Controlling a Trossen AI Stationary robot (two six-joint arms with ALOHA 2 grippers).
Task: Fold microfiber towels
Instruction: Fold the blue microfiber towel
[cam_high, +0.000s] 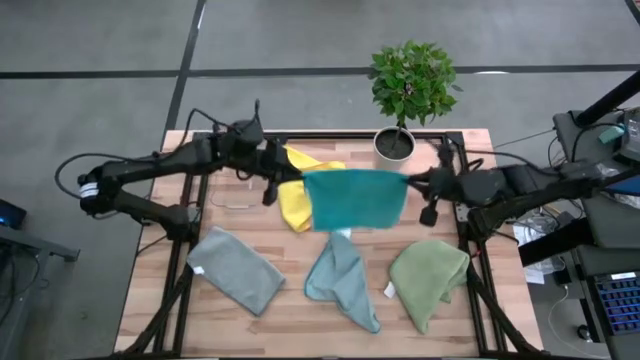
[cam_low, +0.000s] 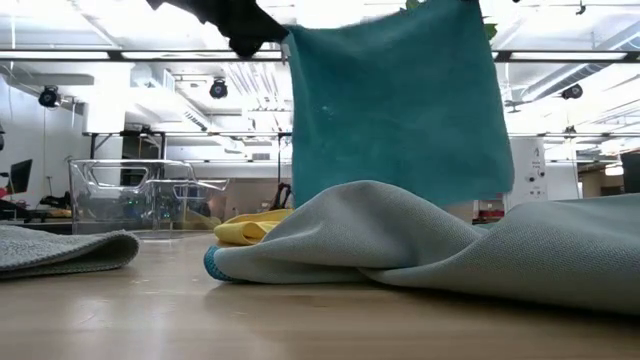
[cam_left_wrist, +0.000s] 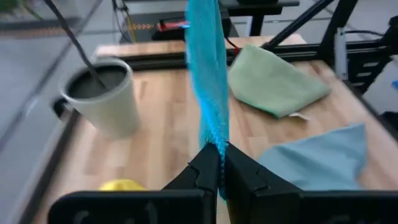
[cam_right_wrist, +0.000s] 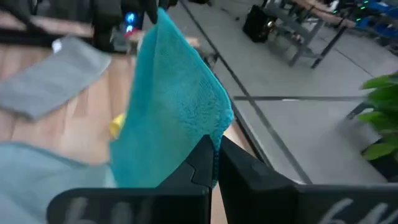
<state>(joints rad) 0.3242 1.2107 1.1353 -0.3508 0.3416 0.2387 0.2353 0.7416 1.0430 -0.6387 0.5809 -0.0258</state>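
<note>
A teal towel (cam_high: 355, 199) hangs spread in the air above the table's middle, held between my left gripper (cam_high: 296, 178) and my right gripper (cam_high: 408, 182), both shut on it. In the low view the teal towel (cam_low: 395, 110) hangs flat above the table. A yellow towel (cam_high: 295, 200) lies crumpled on the table behind it. A grey towel (cam_high: 237, 268), a light blue towel (cam_high: 343, 280) and an olive green towel (cam_high: 430, 280) lie in a row near the front edge. My left gripper pinches the teal towel's upper left corner (cam_left_wrist: 215, 140) between its two fingers, coming level from the table's left. The towel hangs below, clear of the table. My right gripper pinches the upper right corner (cam_right_wrist: 214, 138) between its two fingers, level from the table's right. The top edge runs straight between the two grippers.
A potted plant (cam_high: 402, 100) in a white pot stands at the table's far edge. A clear plastic bin (cam_low: 140, 195) shows at the left in the low view. Bare wood (cam_high: 260, 330) lies along the front edge.
</note>
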